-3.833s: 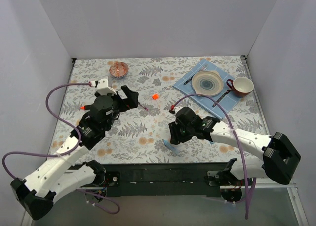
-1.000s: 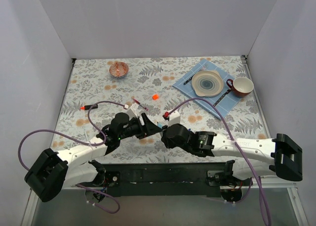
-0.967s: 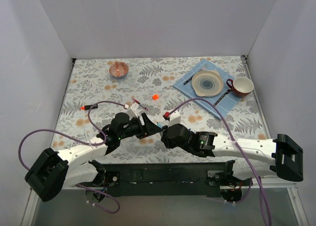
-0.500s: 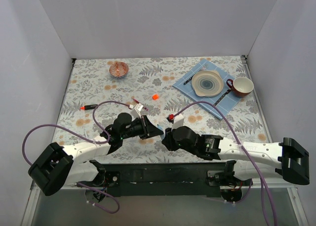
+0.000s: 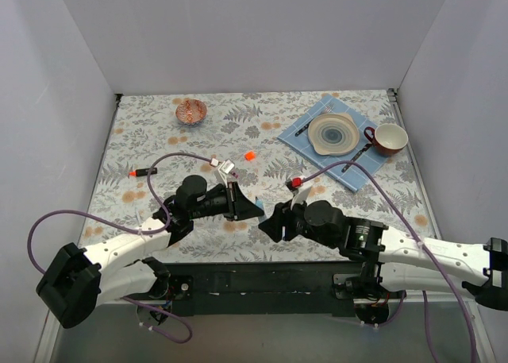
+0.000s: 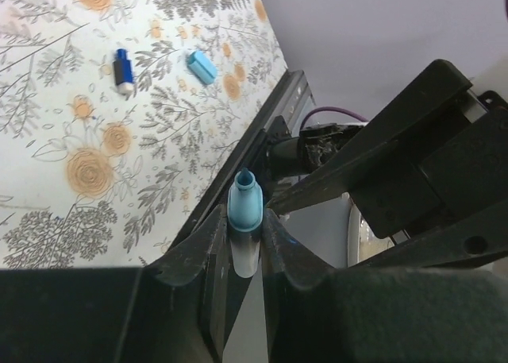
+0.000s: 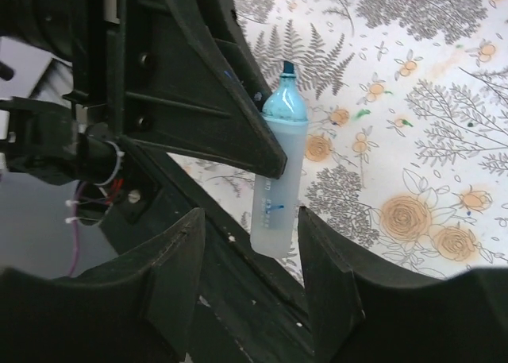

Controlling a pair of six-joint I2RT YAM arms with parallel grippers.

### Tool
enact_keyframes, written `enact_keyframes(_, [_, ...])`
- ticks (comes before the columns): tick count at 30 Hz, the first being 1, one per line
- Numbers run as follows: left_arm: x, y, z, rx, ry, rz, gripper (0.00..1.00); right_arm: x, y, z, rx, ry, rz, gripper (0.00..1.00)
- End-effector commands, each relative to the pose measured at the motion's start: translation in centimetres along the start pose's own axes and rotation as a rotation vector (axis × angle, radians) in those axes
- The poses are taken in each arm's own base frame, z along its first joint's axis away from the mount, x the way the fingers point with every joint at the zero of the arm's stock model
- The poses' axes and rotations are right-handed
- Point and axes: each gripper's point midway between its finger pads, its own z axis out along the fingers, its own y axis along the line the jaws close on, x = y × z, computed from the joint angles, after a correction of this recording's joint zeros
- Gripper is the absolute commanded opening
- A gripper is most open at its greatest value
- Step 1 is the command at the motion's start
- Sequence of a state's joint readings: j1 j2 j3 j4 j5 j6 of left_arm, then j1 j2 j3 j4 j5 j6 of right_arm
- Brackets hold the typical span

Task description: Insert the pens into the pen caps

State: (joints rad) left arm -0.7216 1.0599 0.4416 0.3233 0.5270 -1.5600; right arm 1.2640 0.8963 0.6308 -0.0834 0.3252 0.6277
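My left gripper is shut on the chunky light-blue marker, whose blue tip pokes out past the fingertips above the table's near edge. In the right wrist view the marker hangs from the left fingers. My right gripper is open, a finger on each side of the barrel's lower end without touching it. A light-blue cap and a dark-blue cap lie on the cloth. An orange cap lies mid-table. The black marker with orange end lies at the left.
A small patterned bowl sits at the back. At the back right a blue mat carries a plate, dark cutlery and a red cup. The black base rail runs along the near edge. Purple cables loop over both arms.
The left gripper closed on the light-blue marker that the right gripper was holding. The right gripper then opened.
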Motion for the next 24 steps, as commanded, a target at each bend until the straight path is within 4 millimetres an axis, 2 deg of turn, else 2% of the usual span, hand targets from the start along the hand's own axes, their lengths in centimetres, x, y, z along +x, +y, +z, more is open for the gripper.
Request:
enact_keyframes(1, [0.9,-3.0,-0.8,0.108,0.125,0.137,0.0,-2.0,2.0,-1.3,-0.105,-0.061,0.022,0.56])
enact_keyframes(5, [2.4,-4.2,-1.5,0.198,0.218,0.179,0.0,-5.1,3.1,-3.1,-0.155,-0.164,0.044,0.54])
enact_keyframes(9, [2.6,-6.0,-2.2,0.294,0.224,0.21,0.0,-7.3,1.6,-3.5,-0.045,-0.25,0.147,0.47])
enact_keyframes(12, [2.7,-6.6,-2.8,0.331,0.216,0.235,0.0,-8.4,1.8,-3.5,-0.04,-0.278,0.176,0.44])
enact_keyframes(17, [2.8,-7.5,-3.4,0.376,0.201,0.255,0.0,-9.1,2.2,-2.9,-0.043,-0.276,0.188,0.44])
enact_keyframes(21, [2.7,-7.5,-3.3,0.372,0.198,0.256,0.0,-10.0,4.6,-3.5,-0.179,-0.301,0.206,0.43])
enact_keyframes(24, [2.8,-7.4,-3.2,0.373,0.207,0.252,0.0,-9.5,4.7,-3.7,-0.208,-0.299,0.239,0.43])
